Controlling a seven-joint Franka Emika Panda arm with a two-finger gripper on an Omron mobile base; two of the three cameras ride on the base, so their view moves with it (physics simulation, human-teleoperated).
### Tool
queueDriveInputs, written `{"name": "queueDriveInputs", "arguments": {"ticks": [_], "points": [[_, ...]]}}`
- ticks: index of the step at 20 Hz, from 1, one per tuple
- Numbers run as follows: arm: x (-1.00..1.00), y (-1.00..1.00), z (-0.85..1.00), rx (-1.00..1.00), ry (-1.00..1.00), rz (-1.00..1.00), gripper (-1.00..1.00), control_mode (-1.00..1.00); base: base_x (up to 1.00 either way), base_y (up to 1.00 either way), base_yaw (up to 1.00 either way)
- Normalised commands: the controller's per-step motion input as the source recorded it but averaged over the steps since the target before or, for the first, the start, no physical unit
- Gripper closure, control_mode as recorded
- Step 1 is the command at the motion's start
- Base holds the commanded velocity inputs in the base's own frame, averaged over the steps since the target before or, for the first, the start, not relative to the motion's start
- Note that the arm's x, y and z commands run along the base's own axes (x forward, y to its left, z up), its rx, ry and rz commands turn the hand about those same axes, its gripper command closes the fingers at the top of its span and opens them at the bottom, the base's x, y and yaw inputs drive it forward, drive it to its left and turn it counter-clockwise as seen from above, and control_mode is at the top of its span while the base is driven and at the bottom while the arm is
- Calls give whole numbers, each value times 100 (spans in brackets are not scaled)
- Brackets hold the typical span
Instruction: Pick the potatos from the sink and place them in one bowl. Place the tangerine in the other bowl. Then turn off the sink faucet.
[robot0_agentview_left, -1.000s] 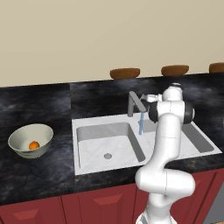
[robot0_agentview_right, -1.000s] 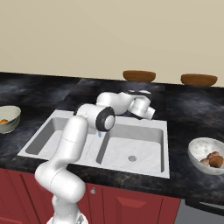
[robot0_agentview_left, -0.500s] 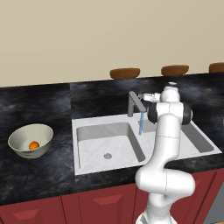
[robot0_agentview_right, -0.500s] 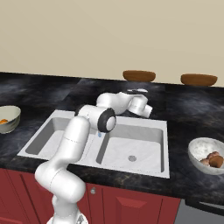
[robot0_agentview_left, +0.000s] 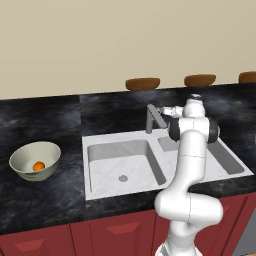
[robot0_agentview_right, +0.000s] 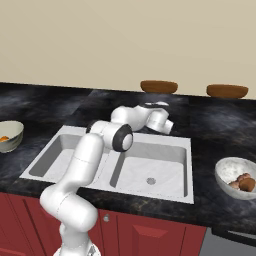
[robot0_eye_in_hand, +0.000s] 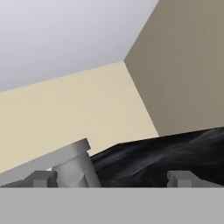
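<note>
1. A simulated kitchen: a white double-basin sink (robot0_agentview_left: 120, 150) is set into a black marbled counter (robot0_agentview_left: 45, 120) above red cabinet fronts (robot0_agentview_left: 110, 230), with a plain cream wall behind.
2. No brand, label or writing can be read on any surface.
3. A white robot arm reaches up over the sink, and its gripper (robot0_agentview_left: 164, 110) sits at the back edge, right beside the top of the grey sink faucet (robot0_agentview_left: 150, 120).
4. In the hand view the two dark fingertips (robot0_eye_in_hand: 43, 178) stand far apart, one at each side, so the hand is wide and holds nothing.
5. Just beside one fingertip in that view is a tilted grey metal cylinder with a flat top; it looks like part of the faucet, but whether the finger touches it cannot be told.
6. Both sink basins show a small grey drain (robot0_agentview_right: 151, 181). No stream of water is visible at the spout.
7. The tangerine (robot0_agentview_left: 38, 165), a small orange ball, lies in the pale cream-green bowl (robot0_agentview_left: 50, 152) on the counter to the left of the sink.
8. The potatos (robot0_agentview_right: 242, 182), two brown lumps touching each other, lie in a speckled white bowl (robot0_agentview_right: 225, 170) on the counter to the right of the sink.
9. Flat brown oval stool seats show behind the counter.
</note>
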Motion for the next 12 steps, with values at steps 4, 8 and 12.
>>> {"name": "queueDriveInputs", "arguments": {"ticks": [4, 8, 12], "points": [[0, 63, 0, 5, 0, 5, -100, -100, 0, 0, 0], [0, 72, 0, 2, 0, 3, -100, -100, 0, 0, 0], [0, 82, 0, 0, 0, 2, -100, -100, 0, 0, 0]]}}
